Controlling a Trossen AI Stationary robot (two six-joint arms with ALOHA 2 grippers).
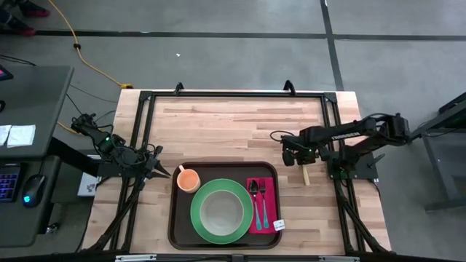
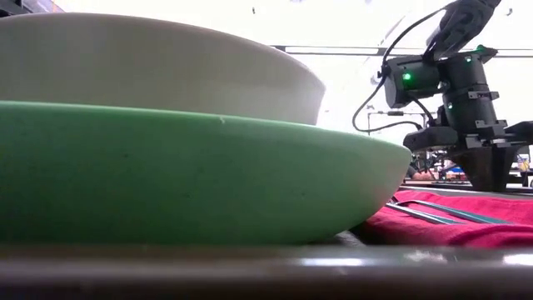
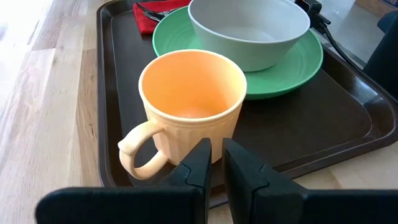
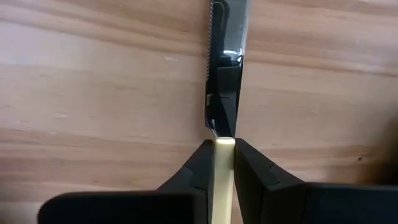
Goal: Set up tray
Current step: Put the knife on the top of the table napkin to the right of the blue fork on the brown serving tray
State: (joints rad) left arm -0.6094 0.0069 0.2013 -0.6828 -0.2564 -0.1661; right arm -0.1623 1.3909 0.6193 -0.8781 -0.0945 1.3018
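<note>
The dark brown tray (image 1: 177,231) lies at the table's near middle. On it stand an orange cup (image 1: 188,179), a green plate (image 1: 196,218) with a pale bowl (image 1: 222,211), and a red napkin (image 1: 271,191) bearing a fork and a spoon. A knife (image 4: 225,56) with a cream handle is in my right gripper (image 1: 297,156), which is shut on it over bare wood just right of the tray's far right corner. My left gripper (image 3: 216,163) waits at the tray's far left corner, close to the left of the cup (image 3: 193,99), its fingers a narrow gap apart with nothing between them. My right gripper pinches the knife's cream handle (image 4: 224,149) between its two fingers, right where the handle meets the dark serrated blade. The fingers come from above, pointing down, and lie across the knife. The knife lies about level, its handle end (image 1: 306,177) toward the table's near edge.
Bare wood lies far of the tray and to its right, where a black frame (image 1: 331,131) rims the table. The napkin's right strip (image 1: 274,207) beside the fork is bare.
</note>
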